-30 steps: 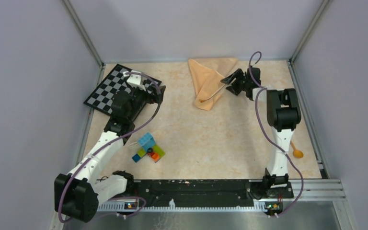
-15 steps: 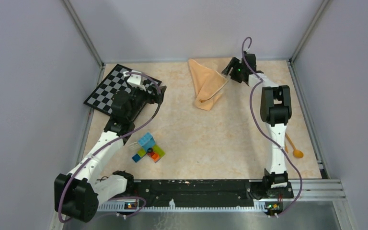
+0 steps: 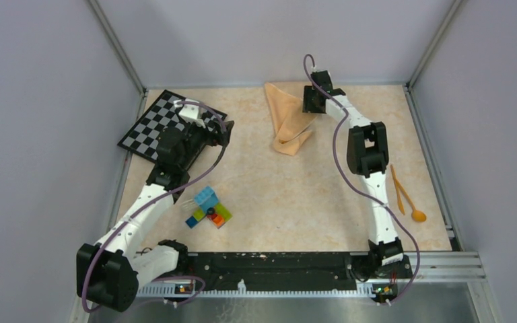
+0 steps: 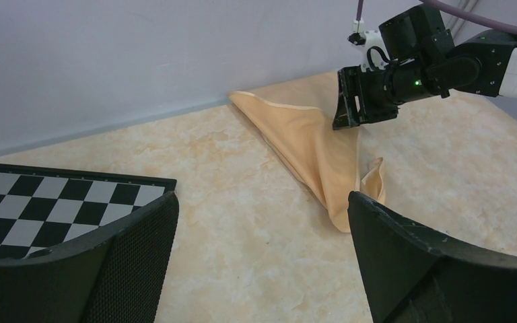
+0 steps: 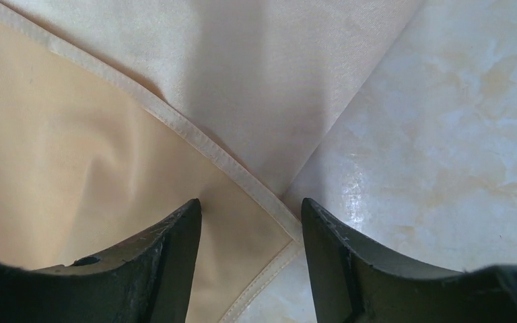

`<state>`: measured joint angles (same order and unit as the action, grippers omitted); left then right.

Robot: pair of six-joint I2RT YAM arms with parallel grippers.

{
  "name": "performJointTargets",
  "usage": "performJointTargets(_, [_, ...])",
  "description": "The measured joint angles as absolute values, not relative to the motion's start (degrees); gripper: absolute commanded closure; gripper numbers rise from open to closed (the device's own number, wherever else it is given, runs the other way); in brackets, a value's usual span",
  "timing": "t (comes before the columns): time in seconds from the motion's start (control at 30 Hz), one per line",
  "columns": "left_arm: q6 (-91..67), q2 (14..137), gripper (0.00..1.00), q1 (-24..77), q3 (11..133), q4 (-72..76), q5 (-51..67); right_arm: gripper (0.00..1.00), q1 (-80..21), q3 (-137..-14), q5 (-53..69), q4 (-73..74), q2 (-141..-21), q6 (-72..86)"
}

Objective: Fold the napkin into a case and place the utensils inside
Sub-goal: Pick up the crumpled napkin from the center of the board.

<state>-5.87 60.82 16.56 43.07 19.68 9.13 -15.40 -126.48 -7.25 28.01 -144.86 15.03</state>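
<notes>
The beige marbled table [image 3: 296,202], boxed by pale grey walls [image 3: 276,40], held the napkin [image 3: 288,121] loosely folded at twelve o'clock. The right gripper [image 5: 250,208] stood parted over its hemmed corner; the left gripper [image 4: 262,202] gaped wide at ten o'clock. The utensils [image 3: 397,188] lay at four o'clock.

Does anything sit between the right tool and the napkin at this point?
Nothing visible does. The right tool hangs open directly over the napkin, its fingers either side of a hemmed corner.
</notes>
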Motion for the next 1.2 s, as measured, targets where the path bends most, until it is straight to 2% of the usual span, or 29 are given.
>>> performJointTargets(0.03, [-5.9, 60.8, 0.01, 16.6, 43.1, 19.7, 9.1, 0.49, -15.7, -126.5, -7.7, 28.3, -144.9, 14.6])
performJointTargets(0.13, [-5.9, 60.8, 0.01, 16.6, 43.1, 19.7, 9.1, 0.75, -16.2, -126.6, -9.0, 28.9, -144.9, 13.5])
performJointTargets(0.23, [-5.8, 60.8, 0.01, 16.6, 43.1, 19.7, 9.1, 0.85, -16.4, -126.8, -9.6, 29.9, -144.9, 13.6])
performJointTargets(0.33, [-5.8, 60.8, 0.01, 16.6, 43.1, 19.7, 9.1, 1.00, -16.8, -126.8, -9.8, 29.6, -144.9, 13.5])
performJointTargets(0.5, [-5.8, 60.9, 0.01, 16.6, 43.1, 19.7, 9.1, 1.00, -17.1, -123.3, -9.0, 29.5, -142.5, 14.0])
performJointTargets(0.6, [-5.8, 61.0, 0.01, 16.6, 43.1, 19.6, 9.1, 1.00, -17.2, -116.5, -7.9, 30.5, -137.6, 15.2])
performJointTargets(0.9, [-6.1, 62.2, 0.01, 16.7, 43.4, 19.2, 10.7, 1.00, -17.6, -90.7, 3.0, 28.1, -110.0, 21.9])
performJointTargets(1.07, [-5.9, 65.3, 0.02, 18.8, 45.3, 18.2, 12.6, 1.00, -17.6, -84.1, 9.1, 25.6, -99.3, 24.3])
performJointTargets(1.2, [-6.3, 68.6, 0.02, 25.3, 47.8, 13.7, 13.3, 1.00, -17.6, -81.5, 10.8, 26.7, -95.1, 25.6])
